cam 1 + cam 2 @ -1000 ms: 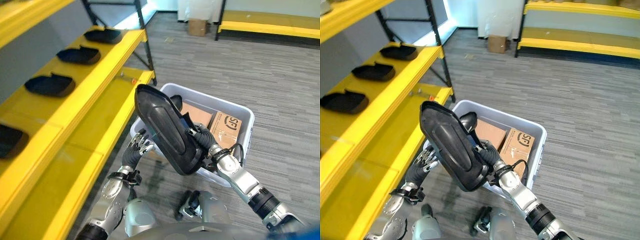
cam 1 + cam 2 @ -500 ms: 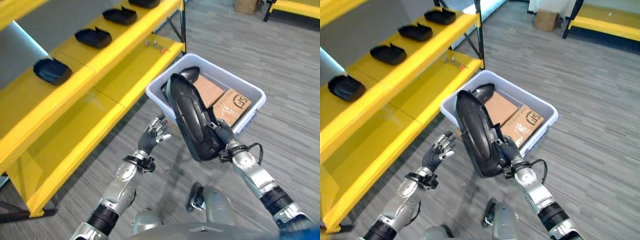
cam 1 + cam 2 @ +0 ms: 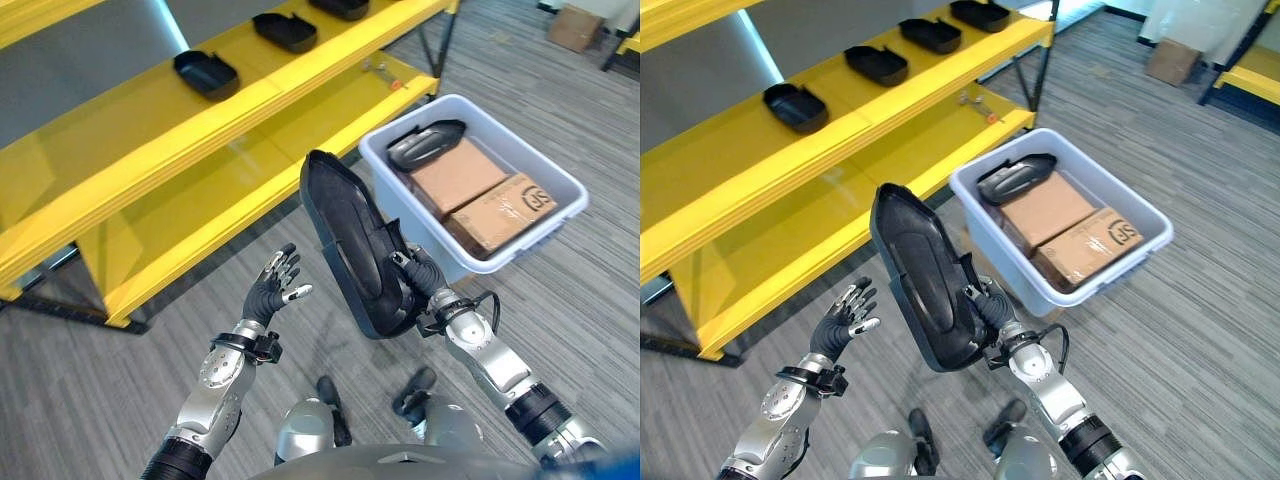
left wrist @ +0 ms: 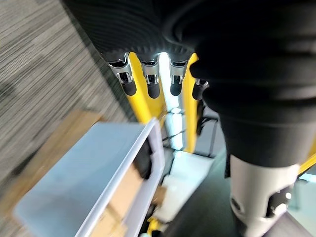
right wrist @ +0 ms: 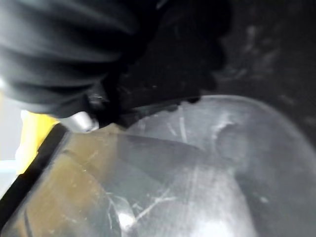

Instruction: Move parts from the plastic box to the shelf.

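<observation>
A long black moulded part (image 3: 352,245) stands tilted in the air, held at its lower end by my right hand (image 3: 424,287), whose fingers curl round its edge; its black surface (image 5: 207,163) shows close up in the right wrist view. My left hand (image 3: 272,289) hovers open to the left of the part, fingers (image 4: 150,84) spread, not touching it. The grey plastic box (image 3: 560,215) on the floor holds another black part (image 3: 425,143) and two cardboard boxes (image 3: 480,195). Four black parts (image 3: 795,105) lie on the yellow shelf (image 3: 200,130).
The shelf's lower yellow level (image 3: 220,215) runs along the left, with a dark upright post (image 3: 1043,55) at its far end. Grey carpet floor (image 3: 150,350) lies around me. A cardboard box (image 3: 1170,60) stands far back by another yellow rack.
The camera has turned and pulled back, so shelf and box sit further away and to the right. My right hand still holds the black part; the left hand stays open beside it.
</observation>
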### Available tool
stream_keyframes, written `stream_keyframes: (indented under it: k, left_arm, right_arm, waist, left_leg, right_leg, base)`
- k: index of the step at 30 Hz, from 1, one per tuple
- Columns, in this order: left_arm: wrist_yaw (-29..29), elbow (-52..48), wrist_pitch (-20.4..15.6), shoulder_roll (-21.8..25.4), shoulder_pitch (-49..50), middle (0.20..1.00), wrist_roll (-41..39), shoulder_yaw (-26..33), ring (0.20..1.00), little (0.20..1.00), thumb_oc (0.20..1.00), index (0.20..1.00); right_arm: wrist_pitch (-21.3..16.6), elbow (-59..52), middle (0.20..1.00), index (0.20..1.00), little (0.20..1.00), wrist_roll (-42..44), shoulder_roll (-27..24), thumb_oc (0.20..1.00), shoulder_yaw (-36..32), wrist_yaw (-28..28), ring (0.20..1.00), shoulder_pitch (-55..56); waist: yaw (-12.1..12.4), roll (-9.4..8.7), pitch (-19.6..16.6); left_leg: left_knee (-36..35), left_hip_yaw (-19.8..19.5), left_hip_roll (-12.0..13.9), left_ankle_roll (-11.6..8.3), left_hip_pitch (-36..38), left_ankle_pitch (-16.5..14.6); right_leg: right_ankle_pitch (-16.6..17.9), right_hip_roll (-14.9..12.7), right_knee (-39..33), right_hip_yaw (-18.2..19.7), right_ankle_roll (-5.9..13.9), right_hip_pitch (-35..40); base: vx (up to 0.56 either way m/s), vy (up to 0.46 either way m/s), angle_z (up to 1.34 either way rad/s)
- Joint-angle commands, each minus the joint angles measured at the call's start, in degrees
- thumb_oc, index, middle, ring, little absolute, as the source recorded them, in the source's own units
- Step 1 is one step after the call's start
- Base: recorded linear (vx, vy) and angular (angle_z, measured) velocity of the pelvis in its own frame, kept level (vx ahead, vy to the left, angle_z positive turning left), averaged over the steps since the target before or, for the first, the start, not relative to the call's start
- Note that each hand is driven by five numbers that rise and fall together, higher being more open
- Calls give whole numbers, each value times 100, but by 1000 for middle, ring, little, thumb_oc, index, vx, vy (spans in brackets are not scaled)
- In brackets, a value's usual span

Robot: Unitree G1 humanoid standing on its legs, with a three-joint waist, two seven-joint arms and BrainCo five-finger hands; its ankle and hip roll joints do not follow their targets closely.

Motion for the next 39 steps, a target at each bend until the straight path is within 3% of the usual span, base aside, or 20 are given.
stream_keyframes:
  k: [1, 3, 5, 6, 7, 9, 10, 12, 15, 20, 23, 26, 29, 32, 35, 39]
  left_arm:
    - [-386, -211, -290, 134, -343, 1000, 104, -46, 1000, 1000, 1000, 1000]
    - [-524, -234, -176, 149, -389, 1000, 11, -52, 1000, 1000, 1000, 1000]
    - [-569, -288, -98, 152, -391, 1000, -48, -49, 1000, 1000, 1000, 1000]
    - [-569, -290, -97, 152, -389, 1000, -49, -49, 1000, 1000, 1000, 1000]
    - [-565, -359, -52, 136, -362, 1000, -120, -53, 1000, 1000, 1000, 1000]
    - [-598, -446, -39, 29, -371, 1000, -109, -177, 1000, 1000, 1000, 1000]
    - [-712, -427, -39, -31, -411, 1000, -79, -263, 1000, 1000, 1000, 1000]
    - [-939, -420, 95, -52, -508, 1000, 49, -371, 1000, 1000, 1000, 1000]
    - [-921, -374, 205, -54, -550, 1000, 125, -407, 1000, 1000, 1000, 1000]
    - [-796, -296, 217, -50, -572, 1000, 28, -463, 1000, 1000, 1000, 1000]
    - [-760, -248, 319, -84, -659, 1000, -148, -440, 1000, 1000, 1000, 1000]
    - [-840, -264, 444, -203, -726, 1000, -240, -458, 1000, 1000, 1000, 1000]
    - [-746, -229, 425, -228, -642, 1000, -247, -456, 1000, 1000, 1000, 1000]
    - [-752, -190, 321, -241, -586, 1000, -247, -461, 1000, 1000, 1000, 1000]
    - [-695, -210, 194, -274, -536, 1000, -212, -474, 1000, 1000, 1000, 1000]
    - [-589, -161, 3, -230, -557, 1000, -266, -470, 1000, 1000, 1000, 1000]
  right_arm:
    - [-581, -500, 200, 200, 200, 35, 36, 200, -27, -145, 200, -56]
    - [-596, -542, 200, 200, 200, 89, -9, 200, -194, -66, 200, 71]
    - [-617, -596, 200, 200, 200, 156, -100, 200, -379, 154, 200, 212]
    - [-617, -597, 200, 200, 200, 156, -101, 200, -380, 155, 200, 214]
    - [-634, -615, 200, 200, 200, 156, -143, 200, -442, 259, 200, 249]
    - [-634, -642, 200, 200, 200, 98, -181, 200, -468, 170, 200, 299]
    - [-665, -536, 200, 200, 200, 124, -141, 200, -476, 48, 200, 282]
    - [-755, -397, 200, 200, 200, 160, -39, 200, -612, -49, 200, 326]
    - [-817, -445, 200, 200, 200, 127, -29, 200, -730, 127, 200, 454]
    - [-971, -219, 200, 200, 200, 116, -28, 200, -512, 88, 200, 319]
    - [-889, -243, 200, 200, 200, 93, -80, 200, -498, -22, 200, 334]
    - [-982, -18, 200, 200, 200, -172, -89, 200, -471, -128, 200, 251]
    - [-900, -32, 200, 200, 200, -188, -121, 200, -454, -42, 200, 238]
    - [-824, -73, 200, 200, 200, -151, -183, 200, -458, -28, 200, 272]
    - [-858, -108, 200, 200, 200, -161, -261, 200, -494, -1, 200, 371]
    - [-800, -222, 200, 200, 200, 22, -454, 200, -575, 108, 200, 483]
  waist:
    - [-450, -46, -139]
    - [-646, -76, -172]
    - [-770, -142, -206]
    - [-772, -141, -206]
    - [-798, -199, -197]
    - [-931, -276, -170]
    - [-1020, -307, -148]
    - [-1171, -315, -104]
    - [-1214, -340, -210]
    - [-1211, -184, -360]
    - [-1328, -167, -451]
    - [-1461, -128, -525]
    - [-1495, -93, -569]
    - [-1481, -95, -576]
    - [-1424, -82, -536]
    - [-1483, -149, -499]
  left_leg:
    - [-521, -343, -161, -59, 316, 255]
    - [-544, -434, -210, -17, 339, 201]
    - [-554, -420, -221, -63, 390, 174]
    - [-554, -423, -218, -65, 391, 175]
    - [-554, -379, -246, -112, 431, 138]
    - [-554, -515, -378, -133, 507, -19]
    - [-554, -604, -429, -92, 496, -15]
    - [-554, -917, -473, -34, 603, -91]
    - [-459, -818, -506, -50, 827, -256]
    - [33, -584, -521, -45, 1004, -787]
    - [481, 46, -354, -72, 1041, -980]
    - [790, 759, 156, -237, 1008, -719]
    - [508, 921, 439, -425, 1064, -288]
    - [308, 907, 632, -572, 1015, 12]
    - [162, 643, 1127, -910, 783, 825]
    - [-71, 461, 1690, -1088, 755, 1297]
  right_leg:
    - [354, -109, -477, 958, 625, 168]
    - [93, 305, -482, 1261, 605, 104]
    - [-148, 737, -721, 1257, 543, 126]
    - [-146, 740, -728, 1254, 540, 132]
    - [-133, 943, -1021, 1166, 473, 151]
    - [291, 1190, -1821, 1479, 441, 82]
    - [705, 1219, -2046, 1831, 465, -224]
    - [924, 1269, -1963, 2391, 554, -544]
    - [902, 1220, -1972, 2117, 513, -415]
    - [669, 1115, -1931, 1680, 459, -167]
    - [635, 920, -1894, 1319, 385, -141]
    - [524, 740, -1999, 997, 205, 80]
    - [400, 732, -1991, 944, 144, 234]
    - [248, 777, -1967, 958, 80, 368]
    - [-36, 884, -1808, 1106, -22, 546]
    - [-409, 720, -1228, 1192, -82, 535]
  base:
    - [2, 54, 90]
    - [42, 36, 80]
    - [71, 27, 100]
    - [107, -10, 47]
    - [151, -45, -3]
    - [272, -140, 15]
    - [304, -228, 88]
    - [381, -298, 142]
    - [357, -250, 140]
    - [237, -126, 45]
    - [128, -69, 36]
    - [167, -15, 74]
    - [157, 61, 34]
    - [134, 69, 1]
    - [201, 139, -4]
    - [278, 309, -21]
